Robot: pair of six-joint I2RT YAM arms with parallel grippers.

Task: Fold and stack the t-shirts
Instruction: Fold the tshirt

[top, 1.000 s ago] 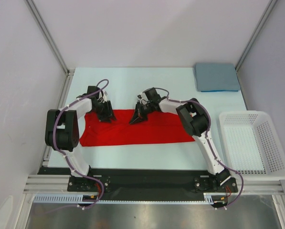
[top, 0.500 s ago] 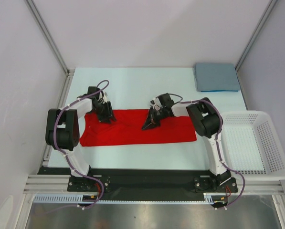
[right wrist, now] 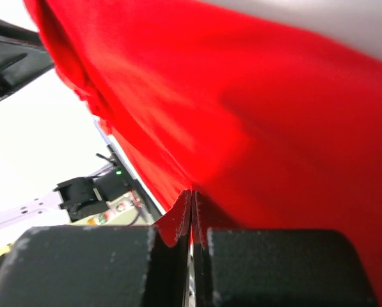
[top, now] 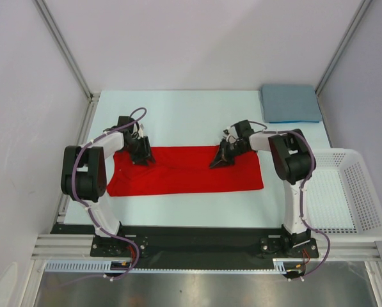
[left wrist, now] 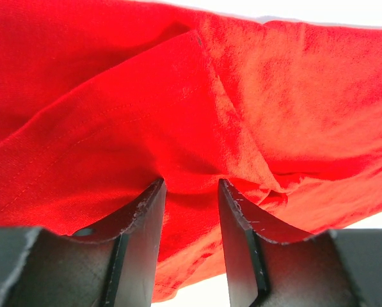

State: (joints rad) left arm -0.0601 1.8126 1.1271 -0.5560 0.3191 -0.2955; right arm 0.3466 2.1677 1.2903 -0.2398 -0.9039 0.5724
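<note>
A red t-shirt point(top: 184, 176) lies spread across the table's middle. My left gripper point(top: 143, 158) rests on its upper left part. In the left wrist view its jaws point(left wrist: 191, 185) stand apart, tips against the red cloth point(left wrist: 254, 96), with cloth showing between them. My right gripper point(top: 217, 163) is at the shirt's upper right. In the right wrist view it point(right wrist: 191, 192) is shut, its tips resting on the red cloth point(right wrist: 242, 115), which stretches away from it. A folded blue t-shirt point(top: 290, 103) lies at the back right corner.
A white perforated basket point(top: 325, 152) stands off the table's right edge, close to the right arm. Frame posts run along both back corners. The table's front edge lies just below the shirt.
My right gripper has moved to the right across the shirt's middle, sliding over the red cloth. The shirt now lies flatter and wider. The left gripper has not moved.
</note>
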